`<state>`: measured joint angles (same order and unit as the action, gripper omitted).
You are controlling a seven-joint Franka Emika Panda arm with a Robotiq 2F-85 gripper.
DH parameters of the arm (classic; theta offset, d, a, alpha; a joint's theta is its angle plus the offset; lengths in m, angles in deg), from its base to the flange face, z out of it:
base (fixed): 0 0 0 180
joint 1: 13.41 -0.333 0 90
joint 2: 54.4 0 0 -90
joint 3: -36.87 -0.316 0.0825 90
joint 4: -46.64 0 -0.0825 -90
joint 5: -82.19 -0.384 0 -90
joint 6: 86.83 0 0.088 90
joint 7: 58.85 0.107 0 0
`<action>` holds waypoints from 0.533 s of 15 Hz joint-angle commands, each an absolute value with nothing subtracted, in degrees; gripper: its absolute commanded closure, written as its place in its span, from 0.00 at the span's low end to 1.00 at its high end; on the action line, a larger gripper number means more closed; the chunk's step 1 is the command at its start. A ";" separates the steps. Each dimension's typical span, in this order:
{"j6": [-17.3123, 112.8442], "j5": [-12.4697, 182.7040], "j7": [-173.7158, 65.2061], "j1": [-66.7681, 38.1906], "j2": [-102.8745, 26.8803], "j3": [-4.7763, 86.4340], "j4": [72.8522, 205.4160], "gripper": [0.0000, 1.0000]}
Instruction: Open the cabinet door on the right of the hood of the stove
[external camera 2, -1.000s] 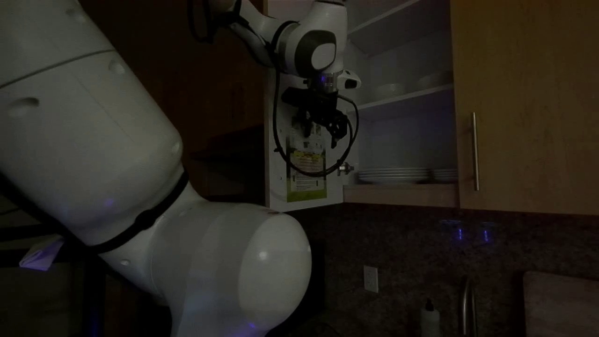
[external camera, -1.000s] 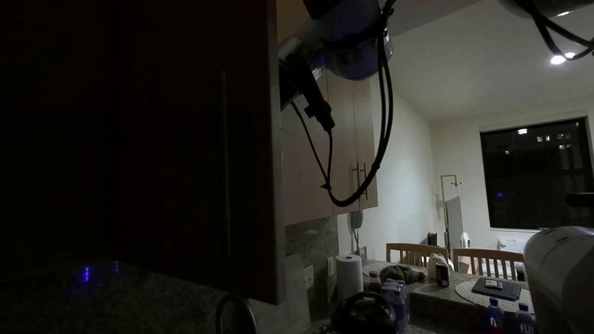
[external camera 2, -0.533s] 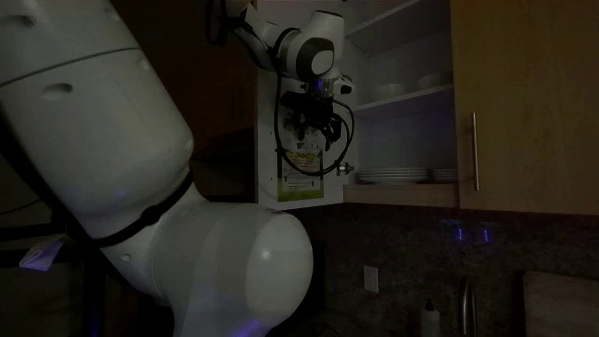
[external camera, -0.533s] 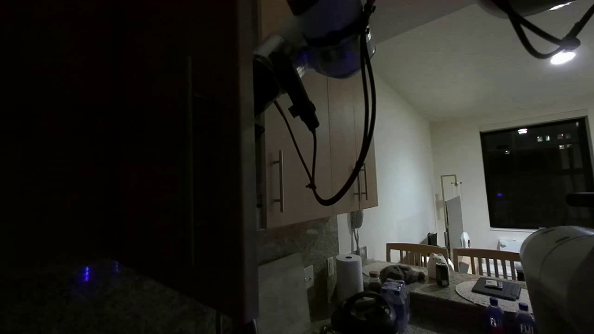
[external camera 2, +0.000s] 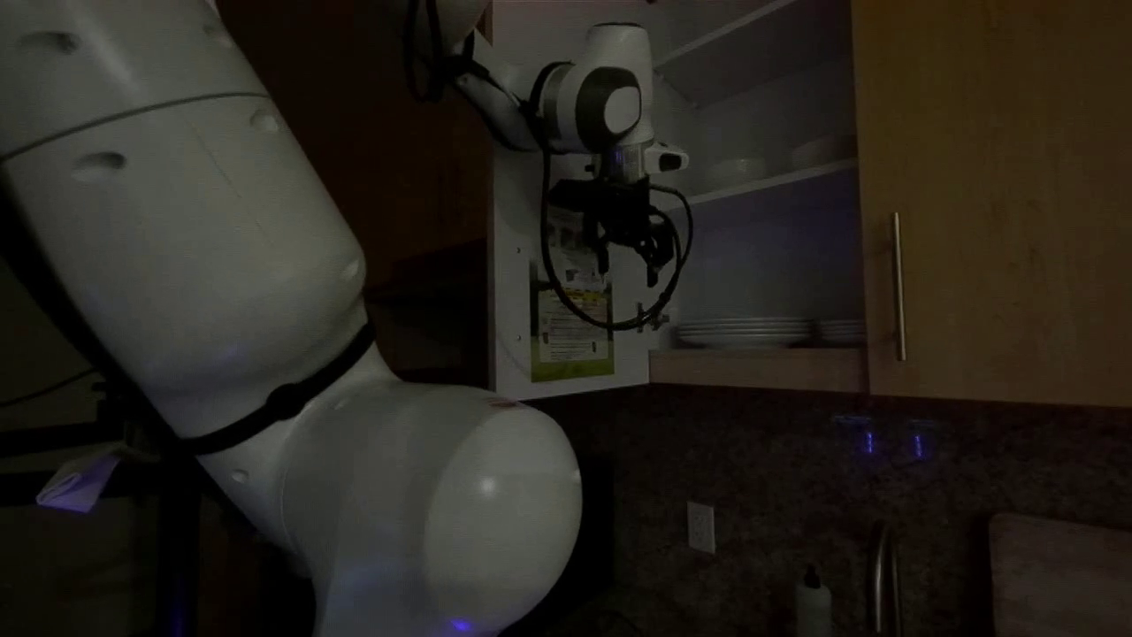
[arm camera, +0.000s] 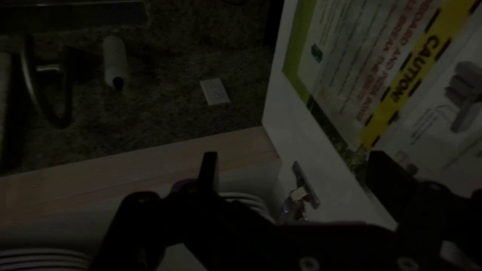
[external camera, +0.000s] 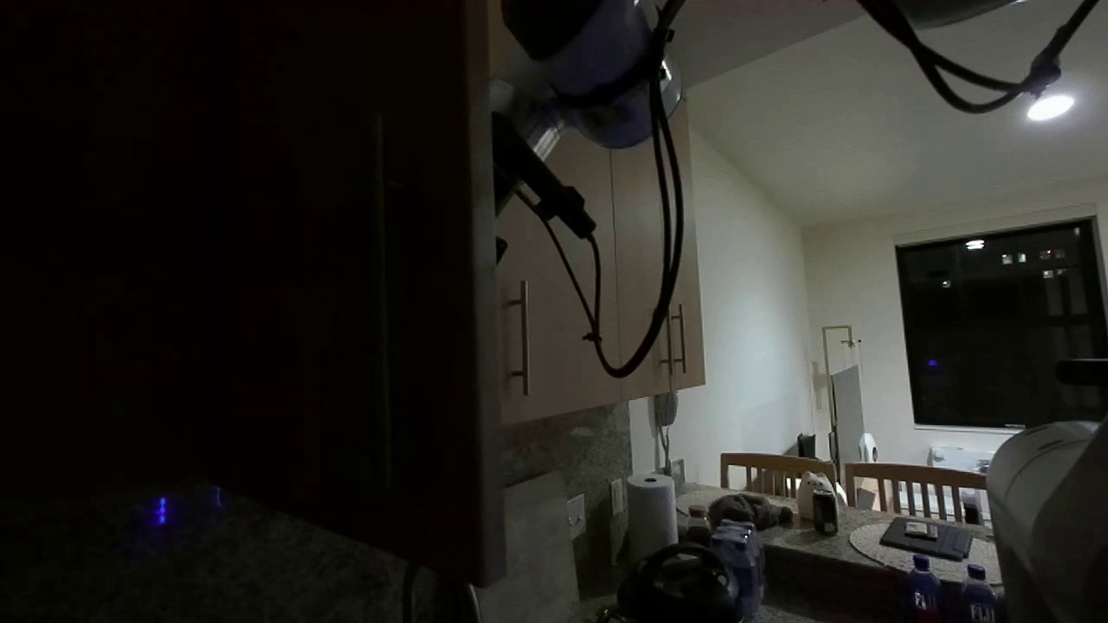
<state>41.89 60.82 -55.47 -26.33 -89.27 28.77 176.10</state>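
Observation:
The cabinet door [external camera 2: 508,354] stands swung open, its white inner face carrying a caution sheet [external camera 2: 573,341]. Its dark outer face [external camera: 286,260] and slim bar handle [external camera: 379,285] show in an exterior view. My gripper [external camera 2: 628,272] hangs pointing down, in front of the inner face and the cabinet opening. In the wrist view my gripper [arm camera: 293,160] is open, its fingers wide apart, with nothing held. A metal hinge [arm camera: 301,192] appears beyond the gap, and the right finger overlaps the sheet. Whether it touches the door, I cannot tell.
A neighbouring closed door [external camera 2: 990,177] with a bar handle [external camera 2: 898,287] is to the right of the opening. Stacked plates [external camera 2: 743,332] sit inside on the bottom shelf. Below are a faucet [external camera 2: 880,575] and a soap bottle [external camera 2: 813,610].
The door swung wider up to half a second ago, then came back slightly. My gripper has shifted right, towards the cabinet opening, in an exterior view. It has stayed open.

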 commanded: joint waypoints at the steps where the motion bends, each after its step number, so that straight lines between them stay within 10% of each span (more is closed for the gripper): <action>1: 39.98 69.67 -46.87 -19.60 -88.29 25.55 173.95 0.00; 8: 30.01 83.80 -37.87 -10.05 -87.87 25.44 174.45 0.00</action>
<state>34.64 79.11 -41.78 -13.20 -88.80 25.97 174.96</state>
